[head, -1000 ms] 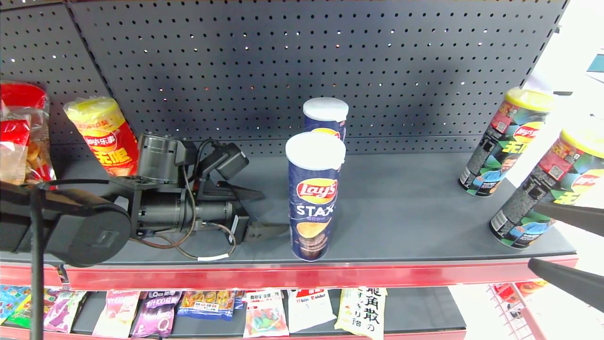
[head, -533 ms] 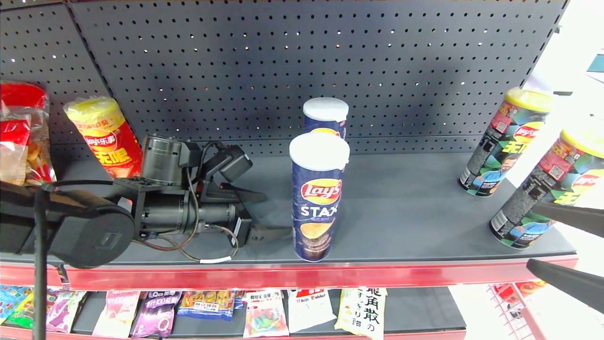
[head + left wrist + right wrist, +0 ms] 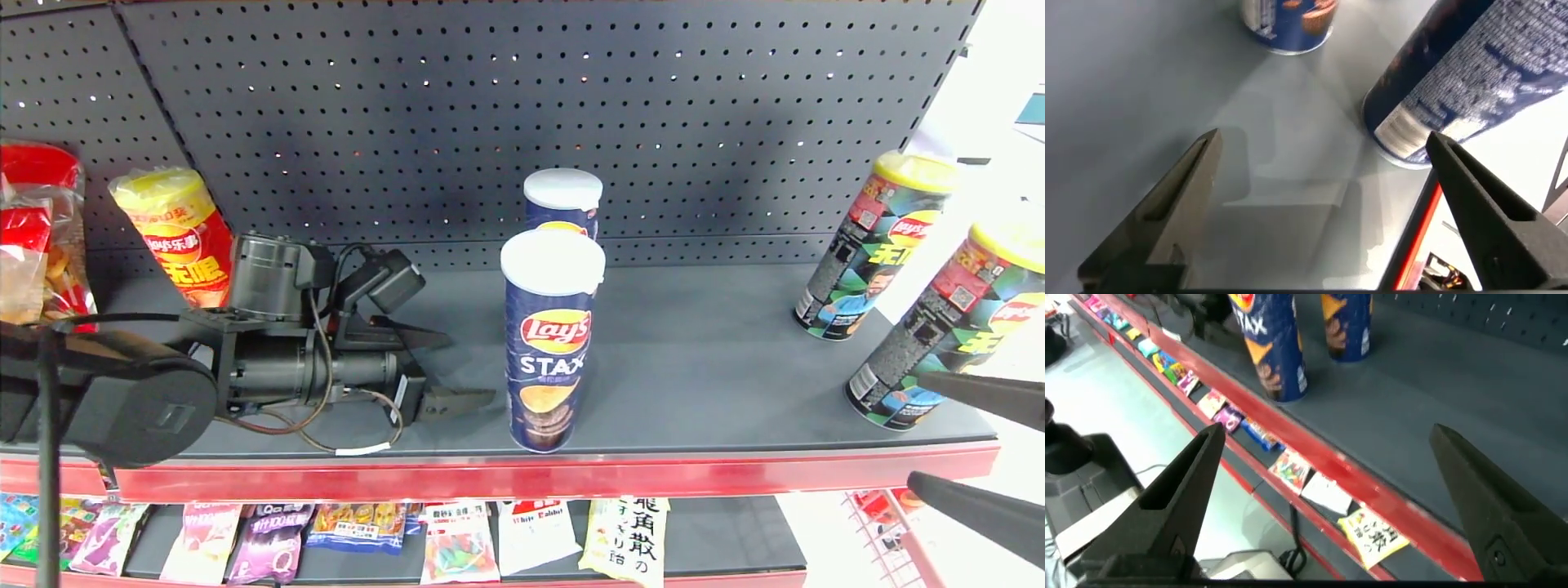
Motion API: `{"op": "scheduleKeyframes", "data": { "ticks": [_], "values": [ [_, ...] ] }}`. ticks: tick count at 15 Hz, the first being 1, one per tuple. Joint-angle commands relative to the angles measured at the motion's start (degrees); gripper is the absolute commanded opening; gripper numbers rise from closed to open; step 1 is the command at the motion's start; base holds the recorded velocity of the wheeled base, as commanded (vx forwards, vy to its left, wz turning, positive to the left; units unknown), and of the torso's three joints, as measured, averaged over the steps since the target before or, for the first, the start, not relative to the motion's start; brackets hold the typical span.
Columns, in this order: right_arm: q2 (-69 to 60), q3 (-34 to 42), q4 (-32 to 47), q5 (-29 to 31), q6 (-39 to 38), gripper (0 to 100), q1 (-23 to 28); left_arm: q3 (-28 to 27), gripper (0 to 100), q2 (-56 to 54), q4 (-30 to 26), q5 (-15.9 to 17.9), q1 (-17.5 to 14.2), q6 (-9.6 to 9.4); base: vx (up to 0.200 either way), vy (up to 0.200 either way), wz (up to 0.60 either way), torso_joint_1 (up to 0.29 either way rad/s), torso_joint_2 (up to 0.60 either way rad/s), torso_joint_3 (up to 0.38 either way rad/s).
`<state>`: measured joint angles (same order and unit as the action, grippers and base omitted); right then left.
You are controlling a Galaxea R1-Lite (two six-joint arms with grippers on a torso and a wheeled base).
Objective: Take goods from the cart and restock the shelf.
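Blue front can (image 3: 549, 351) stands upright at the shelf (image 3: 702, 367) lip, just right of your left end effector (image 3: 471, 367), which gapes wide on nothing; your right end effector (image 3: 918, 429), also spread and empty, hangs well apart. A rear can (image 3: 562, 200) stands directly behind it.

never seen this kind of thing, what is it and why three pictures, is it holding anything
A two-armed robot restocking a shop shelf. One picture comes from its head camera, the other two from cameras on its wrists. The left gripper is open, low over the shelf, just left of the front blue can; a second blue can stands behind. A red can stands farther left, dark yellow-lidded cans at right. The right gripper, open too, hangs before the shelf's right end. Neither holds anything.
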<state>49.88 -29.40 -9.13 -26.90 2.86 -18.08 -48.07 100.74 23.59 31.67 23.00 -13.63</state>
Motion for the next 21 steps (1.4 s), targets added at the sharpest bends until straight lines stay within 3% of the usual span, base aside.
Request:
{"op": "scheduleKeyframes", "data": {
  "ticks": [1,2,4,5,6,7,9,11,12,16,17,21],
  "values": [
    [-0.84,2.16,-0.10,0.45,0.30,100,-0.11,5.09,100,-7.05,-0.03,-0.21,-1.65,0.18,0.000,0.000,0.00,0.000,0.00,0.000],
    [-2.69,4.79,-0.10,0.71,0.83,100,0.06,10.27,100,-14.17,-0.12,-2.23,-2.17,0.36,0.000,0.000,0.00,0.000,0.00,0.000],
    [-5.06,7.17,-0.01,0.80,1.79,100,0.24,14.58,100,-22.17,-0.21,-10.49,-2.26,1.76,0.000,0.000,0.00,0.000,0.00,0.000],
    [-7.87,9.72,0.08,2.82,2.14,100,2.08,18.45,100,-30.96,-1.09,-22.88,-2.00,4.84,0.000,0.000,0.00,0.000,0.00,0.000],
    [-9.81,11.91,0.08,5.11,2.14,100,4.02,21.44,100,-35.70,-1.70,-28.68,-2.00,5.54,0.000,0.000,0.00,0.000,0.00,0.000],
    [-11.04,13.06,0.08,6.78,2.23,100,5.51,23.19,100,-38.69,-2.06,-31.06,-2.09,5.81,0.000,0.000,0.00,0.000,0.00,0.000],
    [-12.88,13.85,-0.27,13.37,2.06,100,14.56,31.54,100,-53.19,-4.25,-37.03,-2.96,6.77,0.000,0.000,0.00,0.000,0.00,0.000],
    [-12.53,11.30,-0.27,13.63,1.62,100,19.92,35.76,100,-63.13,-9.35,-46.52,-4.46,7.39,0.000,0.000,0.00,0.000,0.00,0.000],
    [-12.18,11.21,-0.19,13.46,1.62,100,21.86,35.67,100,-65.67,-12.78,-47.14,-5.34,9.32,0.000,0.000,0.00,0.000,0.00,0.000],
    [-11.48,14.20,-0.01,13.55,2.67,100,22.56,34.36,100,-67.43,-14.80,-47.49,-6.39,8.27,0.000,0.000,0.00,0.000,0.00,0.000],
    [-9.19,13.58,-0.36,13.63,3.73,100,22.82,34.27,100,-68.05,-14.98,-47.49,-8.15,8.00,0.000,0.000,0.00,0.000,0.00,0.000],
    [-8.14,12.27,-0.27,13.72,6.01,100,24.14,34.27,100,-68.22,-15.06,-47.49,-8.33,8.00,-0.200,0.000,0.00,0.007,0.00,0.001]
  ]
}}
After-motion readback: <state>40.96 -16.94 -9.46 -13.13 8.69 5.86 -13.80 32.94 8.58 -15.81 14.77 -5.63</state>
